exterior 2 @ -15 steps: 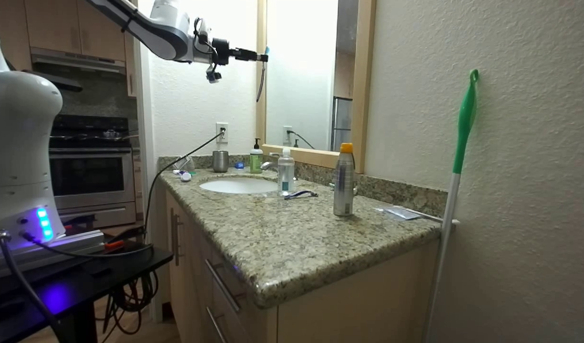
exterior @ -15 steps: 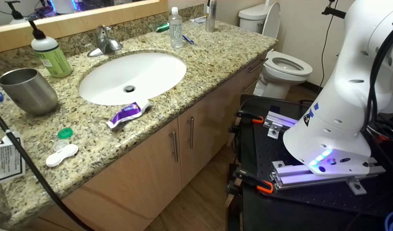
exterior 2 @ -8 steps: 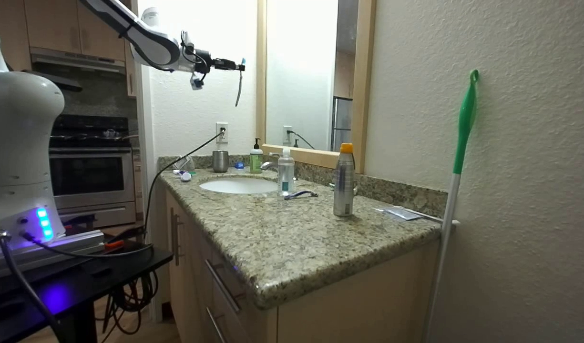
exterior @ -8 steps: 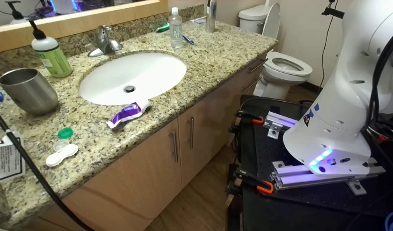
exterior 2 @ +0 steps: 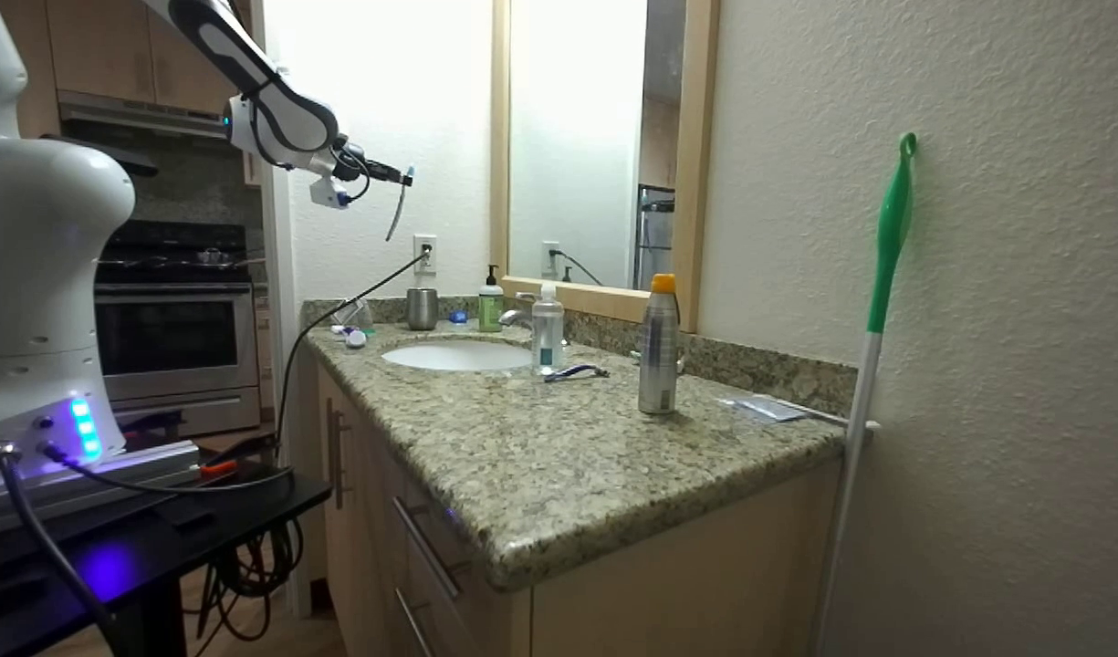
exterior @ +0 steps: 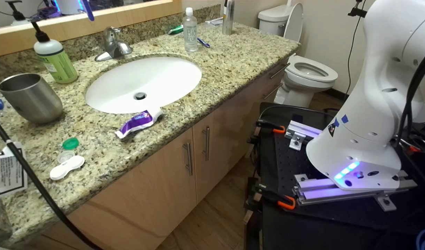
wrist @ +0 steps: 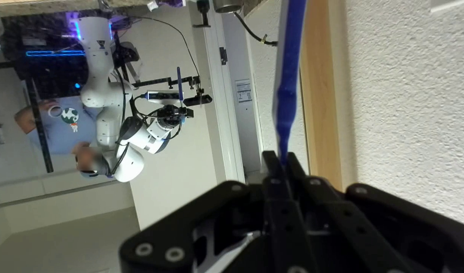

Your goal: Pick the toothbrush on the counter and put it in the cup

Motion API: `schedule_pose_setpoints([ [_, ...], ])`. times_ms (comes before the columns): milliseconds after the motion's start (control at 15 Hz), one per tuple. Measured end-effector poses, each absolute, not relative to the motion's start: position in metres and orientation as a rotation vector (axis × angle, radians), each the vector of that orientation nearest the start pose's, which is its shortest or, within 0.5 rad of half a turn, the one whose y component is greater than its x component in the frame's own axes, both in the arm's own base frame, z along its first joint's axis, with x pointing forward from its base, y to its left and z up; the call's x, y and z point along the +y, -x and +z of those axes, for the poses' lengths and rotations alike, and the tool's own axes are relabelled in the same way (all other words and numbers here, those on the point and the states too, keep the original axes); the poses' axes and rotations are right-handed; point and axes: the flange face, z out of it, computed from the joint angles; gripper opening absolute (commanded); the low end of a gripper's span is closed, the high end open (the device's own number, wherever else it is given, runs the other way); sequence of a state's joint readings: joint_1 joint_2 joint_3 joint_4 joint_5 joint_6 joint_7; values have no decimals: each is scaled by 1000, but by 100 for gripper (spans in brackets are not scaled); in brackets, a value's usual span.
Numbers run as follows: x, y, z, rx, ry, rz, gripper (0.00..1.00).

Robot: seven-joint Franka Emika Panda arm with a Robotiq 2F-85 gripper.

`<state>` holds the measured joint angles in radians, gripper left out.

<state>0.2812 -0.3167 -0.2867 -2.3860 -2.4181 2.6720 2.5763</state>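
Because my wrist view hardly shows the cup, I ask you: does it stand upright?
Observer: Yes, in an exterior view the cup stands upright, its open mouth facing up.
Operator: Thank you. Does something stand near it?
Observer: Yes, the green soap bottle, with a gap between them.
Operator: And what I hold, how low is it?
Observer: In an exterior view, the lower end of the toothbrush hangs higher than the cup's rim.
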Motion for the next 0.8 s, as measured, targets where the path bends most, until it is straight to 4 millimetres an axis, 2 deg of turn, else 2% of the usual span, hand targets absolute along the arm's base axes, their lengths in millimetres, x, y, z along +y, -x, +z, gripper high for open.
schedule_pose_setpoints([
  [67, 12, -469, 457, 527, 2420, -2080, 6],
  [133, 11, -470, 458, 529, 2420, -2080, 1],
  [400, 13, -476, 455, 570, 2378, -2144, 1],
  [467, 22, -481, 451, 586, 2361, -2170, 1],
  [733, 86, -500, 432, 597, 2310, -2226, 1],
  [800, 94, -508, 426, 611, 2320, -2216, 6],
])
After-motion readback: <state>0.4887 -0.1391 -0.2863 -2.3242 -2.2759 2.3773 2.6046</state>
